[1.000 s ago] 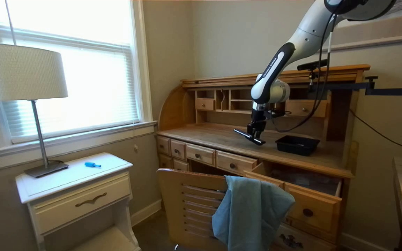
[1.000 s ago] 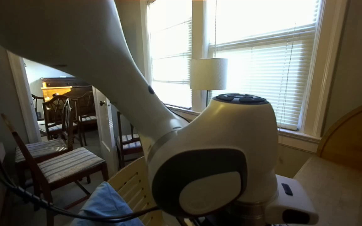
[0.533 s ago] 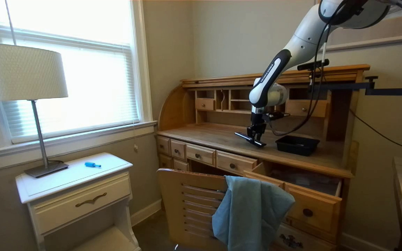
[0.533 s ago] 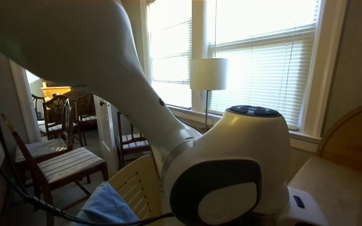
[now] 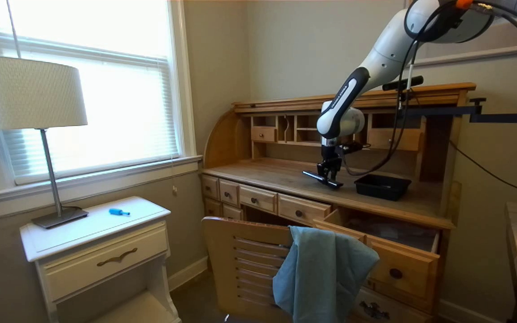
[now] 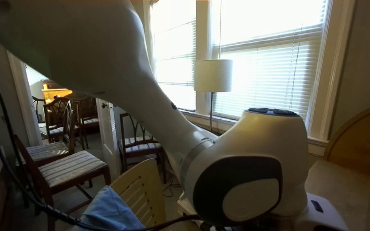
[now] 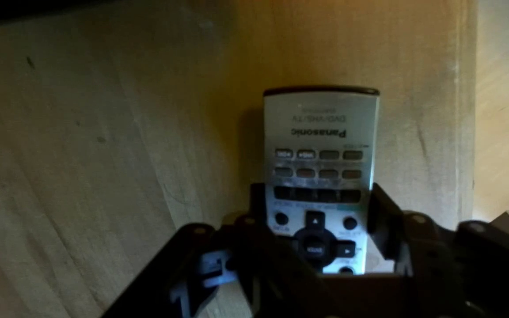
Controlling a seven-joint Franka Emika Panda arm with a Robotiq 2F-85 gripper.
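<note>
Over the desk (image 5: 267, 172), near its front edge: one silver Panasonic remote (image 7: 320, 132), grasped by both sides in the claw (image 7: 316, 201). Long axis runs roughly parallel to that edge; branded end points toward the black tray (image 5: 383, 187), lettering upside down in the wrist view. Opposite end lies hidden behind the claw; smallest print is blurred. Clearance from the desk: hard to judge. Dark shape (image 7: 16, 11), upper left: cut off, unidentifiable.
</note>
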